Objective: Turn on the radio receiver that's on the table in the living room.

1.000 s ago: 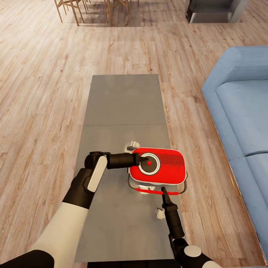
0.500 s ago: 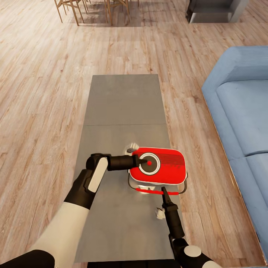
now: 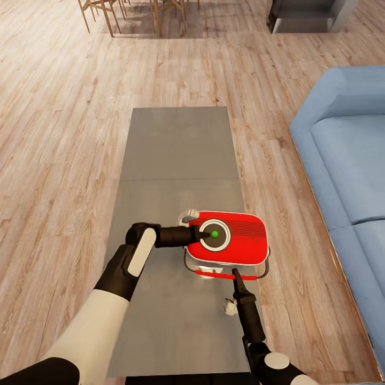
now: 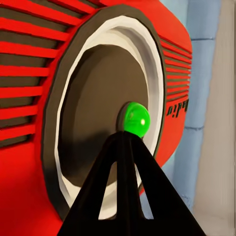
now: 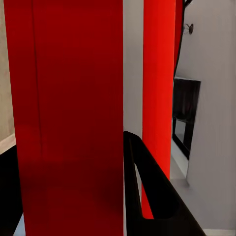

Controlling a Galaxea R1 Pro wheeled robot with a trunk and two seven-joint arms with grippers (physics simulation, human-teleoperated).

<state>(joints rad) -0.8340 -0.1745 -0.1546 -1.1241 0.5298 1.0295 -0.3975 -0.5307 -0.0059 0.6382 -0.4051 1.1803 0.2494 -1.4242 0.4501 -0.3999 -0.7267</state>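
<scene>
You see the rounded red radio receiver (image 3: 227, 245) lying lower centre on the long grey table (image 3: 176, 144), its round centre button (image 4: 135, 119) green.

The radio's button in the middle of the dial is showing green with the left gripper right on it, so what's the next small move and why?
Probably ease the left gripper straight back off the radio receiver. The green button at the dial's centre suggests the press has registered, and the fingertips sit against it, so further pushing risks toggling it again or shoving the radio about in the right gripper's hold.
</scene>
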